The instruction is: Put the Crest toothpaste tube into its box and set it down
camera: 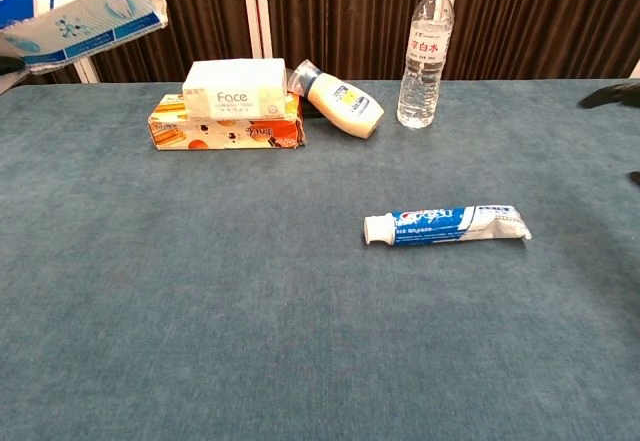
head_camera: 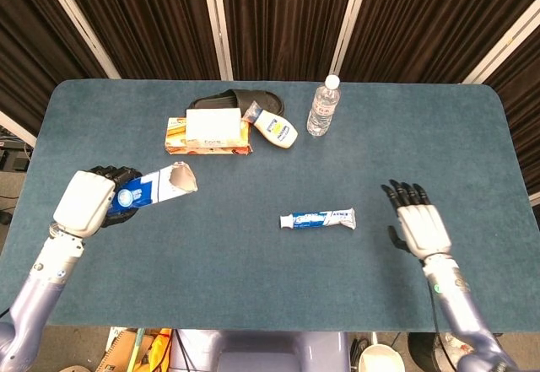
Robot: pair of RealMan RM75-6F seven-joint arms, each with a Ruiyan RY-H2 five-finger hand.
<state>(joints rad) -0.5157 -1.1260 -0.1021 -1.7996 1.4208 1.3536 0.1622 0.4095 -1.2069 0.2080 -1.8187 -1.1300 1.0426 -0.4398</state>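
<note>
Left hand [head_camera: 87, 204] at 9 o'clock, fingers wrapped around the toothpaste box [head_camera: 153, 188], held off the counter [head_camera: 253, 304], torn open end facing 3 o'clock. In chest view only the box [camera: 78, 9] shows, top-left corner. Tissue pack [head_camera: 213, 124] on an orange carton [head_camera: 207, 143] at 11 o'clock, lotion bottle [head_camera: 275, 128] lying beside it, looks like a black slipper [head_camera: 236, 100] behind. Toothpaste tube [head_camera: 318, 218] flat at centre, cap toward 9 o'clock. Water bottle [head_camera: 323, 107] upright at 12 o'clock. Right hand [head_camera: 418, 224] at 4 o'clock, fingers spread, holding nothing, near the tube but apart.
</note>
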